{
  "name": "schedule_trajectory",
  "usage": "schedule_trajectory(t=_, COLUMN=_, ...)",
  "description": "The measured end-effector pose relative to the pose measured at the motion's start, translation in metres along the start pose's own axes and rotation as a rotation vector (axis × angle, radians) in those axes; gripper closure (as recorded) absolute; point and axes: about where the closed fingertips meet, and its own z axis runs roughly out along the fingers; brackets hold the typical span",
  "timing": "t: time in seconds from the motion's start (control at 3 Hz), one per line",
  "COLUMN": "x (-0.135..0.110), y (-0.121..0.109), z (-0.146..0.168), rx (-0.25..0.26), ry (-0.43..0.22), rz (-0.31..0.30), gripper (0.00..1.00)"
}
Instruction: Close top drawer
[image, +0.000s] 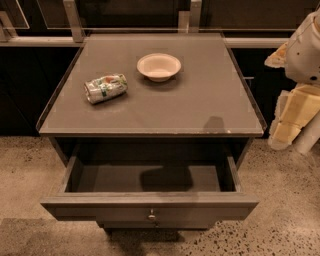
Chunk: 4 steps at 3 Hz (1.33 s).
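Observation:
The top drawer (90, 206) of a dark grey cabinet is pulled far out toward me. Its inside (110, 177) looks empty, with a shadow on the floor of it. Its wide front has one small round metal knob (151, 216) at the centre. My gripper (292, 120) is at the right edge of the view, beside the cabinet's right side, higher than the cabinet top. It is well apart from the drawer and touches nothing. The white arm (306, 47) rises above it.
On the cabinet top (210, 100) lie a crushed drink can (105, 88) at the left and a white bowl (159, 66) at the back centre. Speckled floor (285, 200) surrounds the cabinet. Dark cabinets and a rail (30, 41) stand behind it.

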Motion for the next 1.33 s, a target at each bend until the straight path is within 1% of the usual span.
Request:
schedule_trajectory(t=0.33, x=0.0, y=0.0, z=0.0, rx=0.0, ry=0.0, rz=0.0, gripper=0.0)
schedule_trajectory(t=0.67, x=0.006, y=0.008, z=0.015, rx=-0.023, ry=-0.014, rz=0.016, gripper=0.0)
schedule_trajectory(t=1.0, x=0.016, y=0.035, z=0.039, rx=-0.042, ry=-0.078, rz=0.06, gripper=0.0)
schedule_trajectory(t=1.33, x=0.039, y=0.068, z=0.082, rx=-0.105, ry=-0.129, rz=0.127, gripper=0.0)
